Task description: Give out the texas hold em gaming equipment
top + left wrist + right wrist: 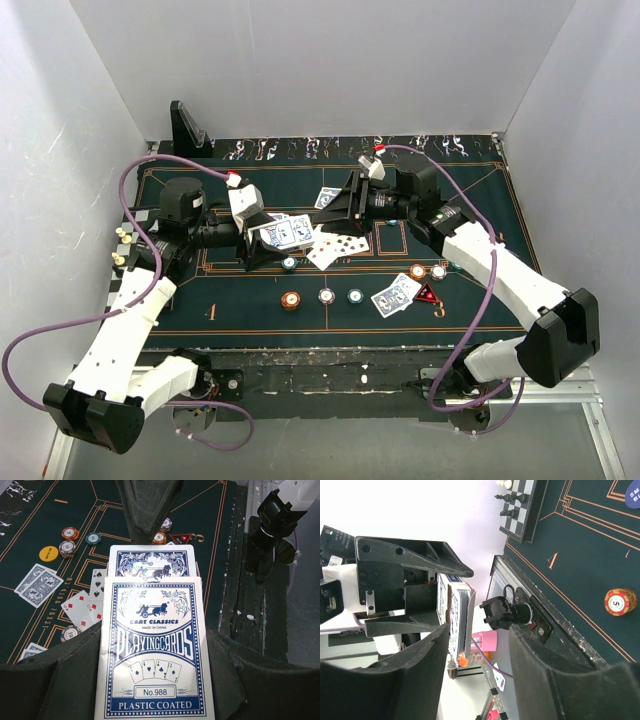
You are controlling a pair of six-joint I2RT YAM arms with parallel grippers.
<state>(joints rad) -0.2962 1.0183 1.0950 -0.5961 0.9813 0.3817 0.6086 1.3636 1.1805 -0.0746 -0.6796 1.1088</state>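
Note:
My left gripper [268, 240] is shut on a blue-and-white playing card box [155, 650], held above the green mat [250, 310]. A blue-backed card [152, 562] sticks out of its far end. My right gripper [338, 208] is open, its jaws apart, facing the box end; the box shows edge-on in the right wrist view [457, 617]. Face-up cards [335, 248] and blue-backed cards [397, 295] lie on the mat. Orange [291, 300], white [326, 296] and teal [354, 296] chips sit in a row. A red triangular marker [427, 294] lies by two more chips [417, 271].
A chequered board with chess pieces [520, 505] stands at the mat's edge. A yellow disc [48, 554] and a blue disc [634, 492] lie on the mat. A black stand [188, 125] sits at the back left. White walls enclose the table.

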